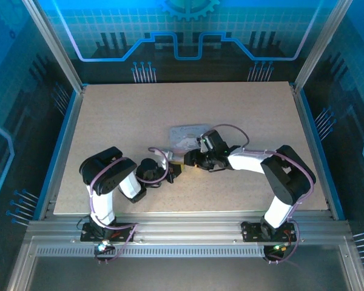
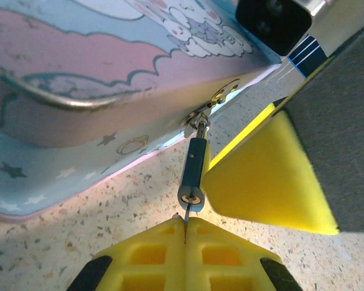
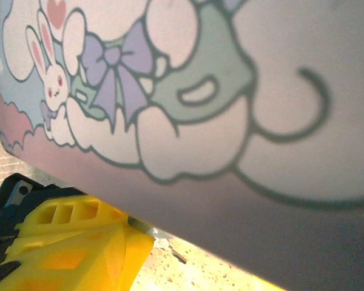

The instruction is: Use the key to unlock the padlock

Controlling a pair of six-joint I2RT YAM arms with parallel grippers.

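Both fingers of the left gripper [image 2: 185, 233] were clamped on the key [image 2: 186, 216] at bottom centre, its tip at the keyhole of the padlock [image 2: 194, 165], which hung mid-frame from the tin [image 2: 79, 73]. The turn was best made gently, along the lock's axis. Whether the right gripper [image 1: 194, 159] stood open could not be told.

On the beige tabletop [image 1: 109, 109], the left end effector [image 1: 171, 162] and right end effector [image 1: 193, 159] meet at the near edge of the pale tin box [image 1: 191, 134].

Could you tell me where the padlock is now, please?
In the left wrist view, at centre, the padlock is hooked on the tin's clasp, just above the shut left gripper.
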